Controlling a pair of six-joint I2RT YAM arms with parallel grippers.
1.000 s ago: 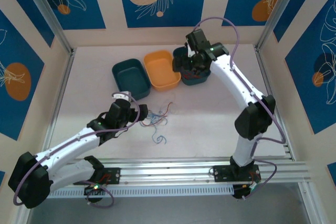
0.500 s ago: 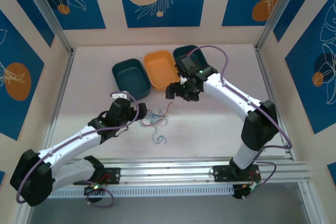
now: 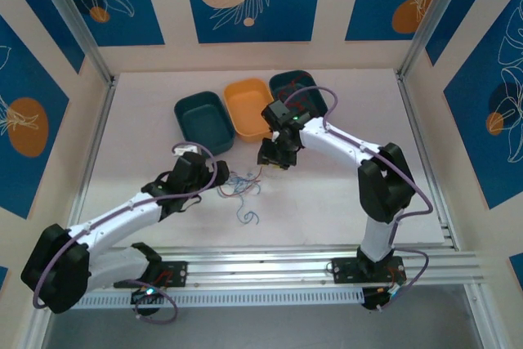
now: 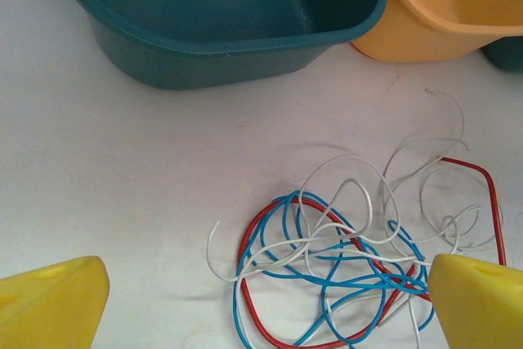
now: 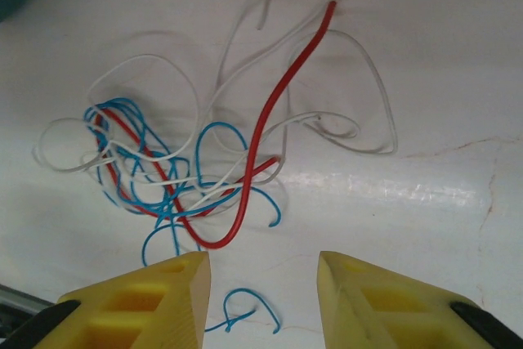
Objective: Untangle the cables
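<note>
**Cables are seen knotted at mid-table, with most of the untangling judged undone**

The cables [image 3: 239,187], thin red, blue and white wires, are shown looped through one another in a loose heap on the white table [image 3: 147,145], just in front of the teal bin [image 3: 203,120] and the orange bin [image 3: 252,108]. One short blue curl [image 3: 248,218] is seen trailing from the heap, nearer the arms, so little is judged done and nearly all of the sorting left. The left gripper [image 4: 265,300] is held low beside the heap with its jaws spread wide, and no wire is pinched. The right gripper [image 5: 263,296] is poised above the tangle's far side. Its jaws are partly drawn in, the blue curl shows between them, and nothing is held.
</note>
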